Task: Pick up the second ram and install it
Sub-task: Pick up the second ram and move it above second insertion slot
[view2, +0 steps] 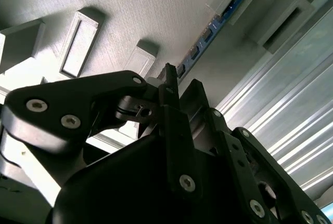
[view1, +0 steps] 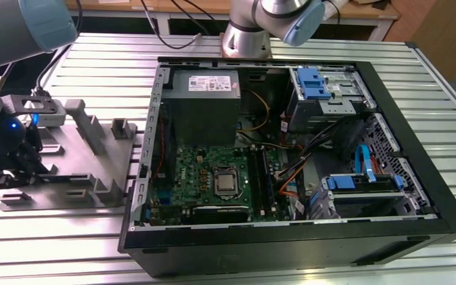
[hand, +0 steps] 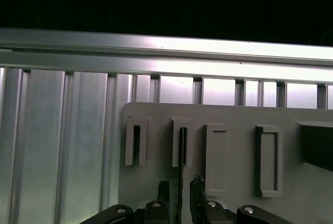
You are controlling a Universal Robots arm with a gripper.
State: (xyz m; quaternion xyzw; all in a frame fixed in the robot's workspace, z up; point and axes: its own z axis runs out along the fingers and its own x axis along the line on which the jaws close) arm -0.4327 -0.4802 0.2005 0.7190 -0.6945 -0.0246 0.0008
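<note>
The second ram [hand: 182, 146] is a thin dark stick standing on edge in a slot block of the grey tray [hand: 234, 120]. In the second wrist view the ram [view2: 208, 39] shows a blue edge with chips and runs down between my fingers. My gripper [hand: 180, 190] straddles the stick, one finger on each side with a narrow gap, so it stands open around the stick. In the exterior view my gripper [view1: 8, 175] hangs low over the tray [view1: 78, 148] at the exterior view's left. The black memory slots [view1: 253, 172] lie beside the CPU socket [view1: 226, 181].
An open computer case [view1: 291, 237] lies to the exterior view's right of the tray, with a power supply [view1: 204, 86], blue drive cages [view1: 311, 83] and loose cables [view1: 291, 172] inside. Tall grey tray blocks [view1: 93, 127] rise near the gripper. Everything rests on a slatted aluminium table [view1: 54, 225].
</note>
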